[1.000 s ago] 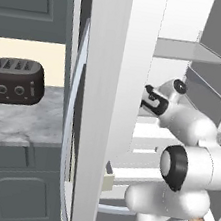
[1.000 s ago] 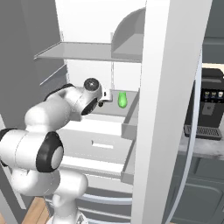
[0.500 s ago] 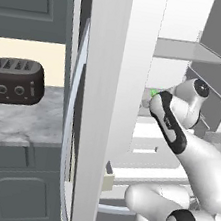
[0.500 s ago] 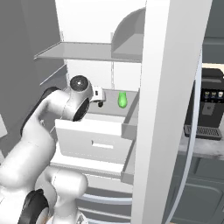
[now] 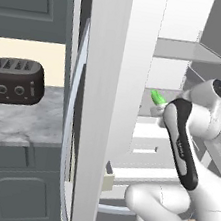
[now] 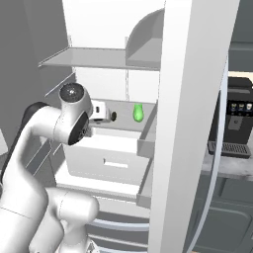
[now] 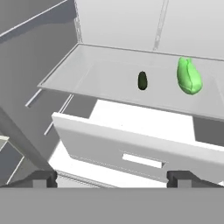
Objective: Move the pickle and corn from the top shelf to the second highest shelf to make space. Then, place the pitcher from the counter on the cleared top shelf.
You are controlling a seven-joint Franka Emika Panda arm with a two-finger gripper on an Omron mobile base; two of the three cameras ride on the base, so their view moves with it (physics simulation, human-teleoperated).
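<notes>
On the second highest shelf [image 7: 96,85] the pickle [image 7: 189,75] is lying, apparently already relocated. The gripper [image 7: 113,178] is hovering before it, jaws spread wide and empty. Corn unidentified; pitcher step is judged outstanding.

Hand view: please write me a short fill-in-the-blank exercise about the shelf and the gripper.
1. The pickle lying on the shelf is dark ___.
2. The gripper holds nothing; its jaws are ___.
3. Below the shelf, a white ___ stands pulled out.
Missing words: green; open; drawer.
</notes>
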